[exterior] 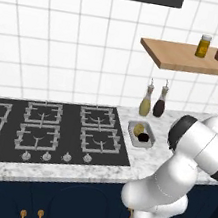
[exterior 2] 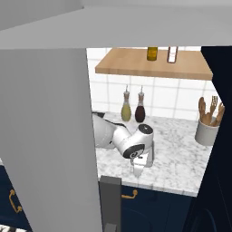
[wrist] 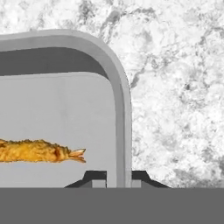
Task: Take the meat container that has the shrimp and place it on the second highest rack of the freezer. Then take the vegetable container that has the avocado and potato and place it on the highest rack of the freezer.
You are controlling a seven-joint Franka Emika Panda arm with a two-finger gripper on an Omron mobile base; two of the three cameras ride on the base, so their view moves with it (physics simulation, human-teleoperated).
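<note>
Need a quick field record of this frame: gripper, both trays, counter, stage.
gripper: gripper shut on the meat container, one finger either side of its rim
meat container: meat container flat on the marble counter, shrimp inside
vegetable container: vegetable container on the counter right of the stove, potato and avocado inside
freezer: grey door in the foreground of the right base view
stage: first tray gripped, not lifted
</note>
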